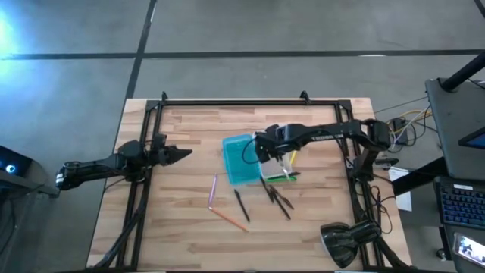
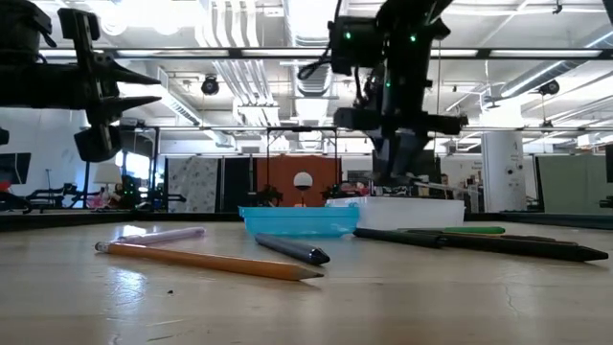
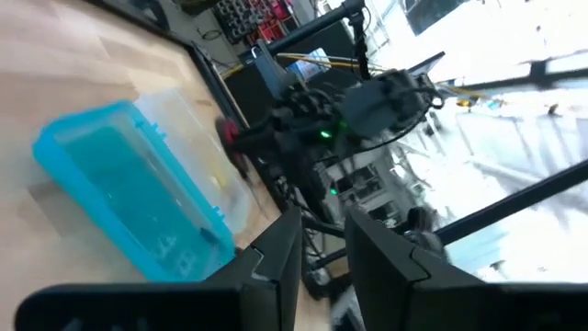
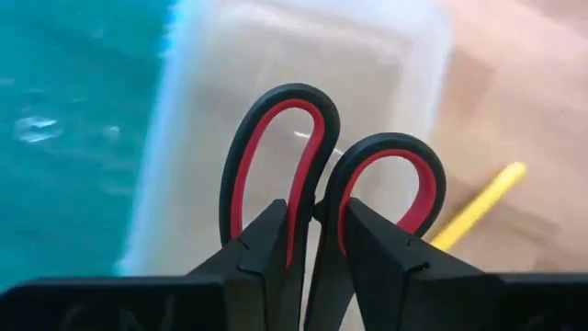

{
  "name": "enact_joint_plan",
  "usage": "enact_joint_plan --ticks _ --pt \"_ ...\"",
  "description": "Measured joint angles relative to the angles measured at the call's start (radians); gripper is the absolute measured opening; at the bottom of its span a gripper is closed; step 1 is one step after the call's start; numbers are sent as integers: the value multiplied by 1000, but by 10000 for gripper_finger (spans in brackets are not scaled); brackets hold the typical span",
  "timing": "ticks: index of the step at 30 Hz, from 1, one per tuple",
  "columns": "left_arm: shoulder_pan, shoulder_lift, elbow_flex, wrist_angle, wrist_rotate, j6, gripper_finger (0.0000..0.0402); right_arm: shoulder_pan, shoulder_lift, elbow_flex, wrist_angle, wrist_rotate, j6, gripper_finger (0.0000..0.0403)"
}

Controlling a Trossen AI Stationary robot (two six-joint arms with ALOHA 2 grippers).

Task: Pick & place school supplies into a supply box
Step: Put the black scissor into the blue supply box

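red-handled scissors (image 4: 323, 198) in right hand (image 4: 313, 241)

This is a large open industrial lab or workshop hall. Bare ducts and pipes (image 2: 239, 67) run under a high ceiling, strip lights (image 2: 153, 10) hang above, a laptop (image 1: 461, 205) sits right of the wooden table (image 1: 189, 227), and the floor (image 1: 76, 76) is grey concrete.
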Motion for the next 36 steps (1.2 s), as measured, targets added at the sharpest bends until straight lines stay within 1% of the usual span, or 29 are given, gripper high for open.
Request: enact_joint_plan --ticks 3,8,10,17,21,24,28,32,36 --pt "0 0 0 -2 1 -33 71 -33 -3 -23 64 6 -57 96" --pt "0 1 0 -13 1 -28 71 -71 0 -27 173 6 -132 72" --pt "0 1 0 -13 -6 -28 71 -85 1 -27 199 8 -173 69" --pt "0 1 0 -12 -39 -29 71 -98 44 -26 216 5 -387 91" --pt "0 1 0 -11 -44 -36 71 -90 70 -27 275 5 -489 103" --pt "0 1 0 -11 -44 -44 71 -87 71 -26 319 10 -583 101" --pt "0 1 0 -11 -44 -45 71 -87 71 -26 333 10 -735 90" --pt "0 2 0 -11 -44 -49 71 -88 71 -42 333 10 -758 91" --pt "0 2 0 -11 -44 -60 71 -87 72 -49 350 8 -730 113"
